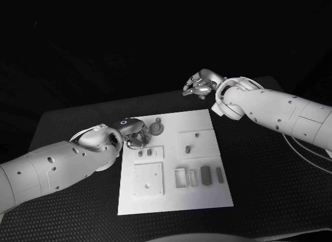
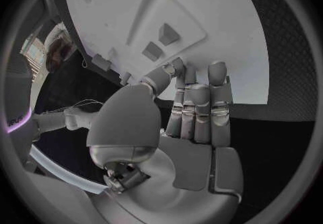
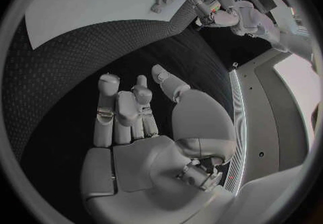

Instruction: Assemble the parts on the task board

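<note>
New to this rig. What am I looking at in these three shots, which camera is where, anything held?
It is a two-armed robot with silver many-fingered hands at a black table. The square picture looks down from its head; the two round ones come from fisheye cameras at each wrist, behind that arm's own hand. In the middle lies the white task board, carrying small grey parts such as a round grey disc and a grey rectangular bar. The left hand sits at the board's left edge. The right hand hovers beyond the board's far edge. The wrist views show the right palm empty, fingers apart, and the left hand nearly shut, most likely gripping something.
</note>
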Robot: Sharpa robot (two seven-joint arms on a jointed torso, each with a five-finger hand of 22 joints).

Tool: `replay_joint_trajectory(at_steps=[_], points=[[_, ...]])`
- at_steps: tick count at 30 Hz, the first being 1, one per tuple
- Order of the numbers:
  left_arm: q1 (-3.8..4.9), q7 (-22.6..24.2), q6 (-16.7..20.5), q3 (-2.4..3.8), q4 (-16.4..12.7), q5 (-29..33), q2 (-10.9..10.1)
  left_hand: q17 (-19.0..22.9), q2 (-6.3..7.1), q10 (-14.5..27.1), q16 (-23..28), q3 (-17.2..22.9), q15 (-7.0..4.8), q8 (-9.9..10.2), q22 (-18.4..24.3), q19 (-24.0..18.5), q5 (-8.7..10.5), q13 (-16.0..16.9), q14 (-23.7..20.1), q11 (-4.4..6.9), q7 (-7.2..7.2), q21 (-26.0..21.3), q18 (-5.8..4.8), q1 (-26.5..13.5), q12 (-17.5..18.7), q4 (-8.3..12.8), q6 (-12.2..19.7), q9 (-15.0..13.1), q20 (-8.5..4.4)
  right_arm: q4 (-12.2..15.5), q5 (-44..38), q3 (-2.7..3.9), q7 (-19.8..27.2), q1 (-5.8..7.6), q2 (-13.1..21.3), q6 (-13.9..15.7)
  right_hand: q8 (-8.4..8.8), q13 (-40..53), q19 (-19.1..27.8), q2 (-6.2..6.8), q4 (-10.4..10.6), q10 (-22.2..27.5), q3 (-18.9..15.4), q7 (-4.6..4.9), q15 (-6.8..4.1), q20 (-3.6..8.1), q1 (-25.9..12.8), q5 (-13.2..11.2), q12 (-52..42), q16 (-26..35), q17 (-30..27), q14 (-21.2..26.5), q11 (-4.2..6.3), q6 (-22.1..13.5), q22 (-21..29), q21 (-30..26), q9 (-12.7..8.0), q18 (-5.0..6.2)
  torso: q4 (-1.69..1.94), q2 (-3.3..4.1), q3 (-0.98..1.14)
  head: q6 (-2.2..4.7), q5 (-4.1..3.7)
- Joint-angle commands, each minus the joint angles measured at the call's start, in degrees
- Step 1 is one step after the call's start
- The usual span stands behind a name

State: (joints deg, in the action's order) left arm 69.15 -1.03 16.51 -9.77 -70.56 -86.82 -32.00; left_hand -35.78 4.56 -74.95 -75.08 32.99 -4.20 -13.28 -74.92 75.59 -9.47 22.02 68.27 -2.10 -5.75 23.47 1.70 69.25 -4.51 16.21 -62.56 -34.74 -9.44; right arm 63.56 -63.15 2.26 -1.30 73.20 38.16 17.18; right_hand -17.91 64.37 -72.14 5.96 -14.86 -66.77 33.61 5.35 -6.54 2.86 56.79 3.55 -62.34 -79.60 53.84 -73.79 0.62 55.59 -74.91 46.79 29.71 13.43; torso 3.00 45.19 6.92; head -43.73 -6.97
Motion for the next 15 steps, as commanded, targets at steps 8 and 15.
replay_joint_trajectory(at_steps=[8, 15], points=[[-0.55, -0.1, -1.54, -0.83, 0.17, -0.76, 0.43, 0.04, -0.68, -0.67, -0.47, 0.25, -0.29, -0.43, -1.07, 0.14, -0.24, 0.37, 0.17, 0.19, 0.07, -0.21, 3.63, -0.12, -0.42, 0.24, -0.72, -0.16, -0.33, 0.17, -0.02, 0.03, 0.42, -0.01, 0.05, -0.61, 0.31, -0.06, 0.02, -0.13, -0.1, -0.12, 0.02, 0.46, -0.35, 0.38, -0.28, -0.18, -0.09, 0.38, 0.09, 0.03, 0.07, 0.04, -1.13, -0.31, 0.06, 1.57, 1.23, 0.03, -0.02, 0.04, 0.06], [-0.55, 0.0, -0.85, -0.83, 0.06, 1.31, 0.28, 0.12, -0.38, -0.47, -0.4, 0.19, -0.25, -0.3, -1.04, 0.12, -0.21, 0.37, 0.14, 0.14, -0.07, -0.34, 3.52, -0.4, -0.18, 0.12, -0.45, -0.06, -0.34, 0.14, -0.02, 0.03, 0.43, -0.02, 0.03, -0.57, 0.31, -0.06, 0.01, -0.16, -0.11, -0.13, 0.03, 0.46, -0.35, 0.39, -0.27, -0.18, -0.09, 0.38, 0.09, 0.02, 0.07, 0.05, -1.13, -0.31, 0.07, 1.57, 1.25, 0.0, -0.05, 0.15, 0.04]])
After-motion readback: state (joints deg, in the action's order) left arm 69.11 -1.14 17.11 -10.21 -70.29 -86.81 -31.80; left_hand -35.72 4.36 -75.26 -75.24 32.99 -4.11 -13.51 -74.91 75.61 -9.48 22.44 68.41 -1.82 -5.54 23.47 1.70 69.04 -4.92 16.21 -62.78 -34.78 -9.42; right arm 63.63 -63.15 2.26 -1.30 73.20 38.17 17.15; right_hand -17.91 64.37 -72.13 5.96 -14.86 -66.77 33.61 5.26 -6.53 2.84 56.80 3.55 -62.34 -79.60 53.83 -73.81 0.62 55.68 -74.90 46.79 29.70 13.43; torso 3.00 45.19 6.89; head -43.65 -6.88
